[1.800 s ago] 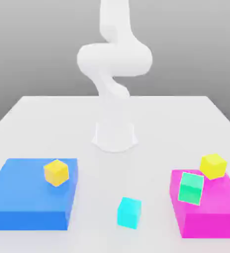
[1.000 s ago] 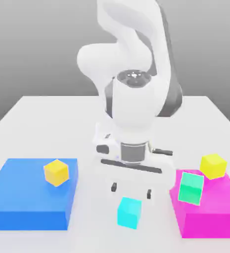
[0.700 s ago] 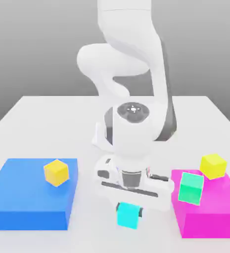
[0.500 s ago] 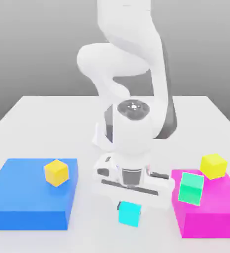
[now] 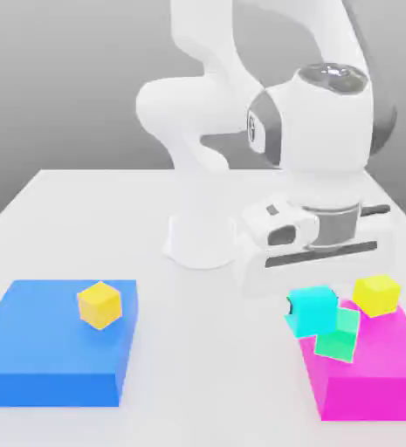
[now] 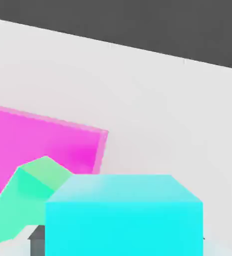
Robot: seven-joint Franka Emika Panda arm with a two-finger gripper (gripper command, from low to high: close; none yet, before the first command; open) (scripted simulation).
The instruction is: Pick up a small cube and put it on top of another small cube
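Tabletop (image 5: 197,288): two yellow cubes (image 5: 99,304), two platforms (image 5: 53,336).

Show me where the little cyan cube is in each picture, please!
Exterior view: the cyan cube hangs under the gripper, toward the exterior view's right, just above the mint-green cube.
Hand view: the cyan cube is the big block closest to the camera, with the mint-green cube behind it.
Shared landmark: the magenta block under the mint-green cube.
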